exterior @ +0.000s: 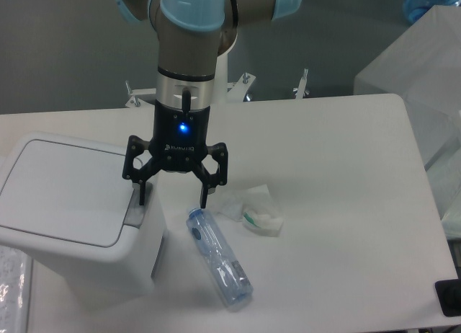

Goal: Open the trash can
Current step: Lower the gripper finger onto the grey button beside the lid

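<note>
While its flat lid lies closed, the white, round-cornered trash can [68, 207] sits at the tabletop's [331, 203] front-left edge. The gripper [173, 197] hangs with fingers [141, 196] spread and released, one over the grey button. A plastic bottle [218, 257] and crumpled wrapper [253, 212] lie just beside; bare surface stretches right.

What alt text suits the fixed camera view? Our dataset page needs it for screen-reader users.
A robot arm's open claw hangs at the right edge of a closed white trash can, one fingertip at its grey push button. On the white table beside it lie a clear plastic bottle and a crumpled wrapper.
</note>
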Controlling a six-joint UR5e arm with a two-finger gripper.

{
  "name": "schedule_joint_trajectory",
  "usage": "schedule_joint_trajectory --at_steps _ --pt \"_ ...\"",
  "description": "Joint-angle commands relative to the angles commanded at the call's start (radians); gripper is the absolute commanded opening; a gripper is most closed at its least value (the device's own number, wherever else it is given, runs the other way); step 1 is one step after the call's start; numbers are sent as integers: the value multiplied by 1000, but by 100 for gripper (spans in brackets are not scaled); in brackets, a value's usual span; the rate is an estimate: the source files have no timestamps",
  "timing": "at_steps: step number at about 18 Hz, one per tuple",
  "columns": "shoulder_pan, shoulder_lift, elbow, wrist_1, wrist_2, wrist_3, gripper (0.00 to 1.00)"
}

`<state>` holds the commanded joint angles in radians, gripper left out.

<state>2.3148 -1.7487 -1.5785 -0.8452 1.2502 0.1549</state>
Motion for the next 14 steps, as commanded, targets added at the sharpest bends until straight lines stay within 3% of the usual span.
schedule_joint_trajectory --at_steps 14 --pt "0 -12 2 0 3 2 100"
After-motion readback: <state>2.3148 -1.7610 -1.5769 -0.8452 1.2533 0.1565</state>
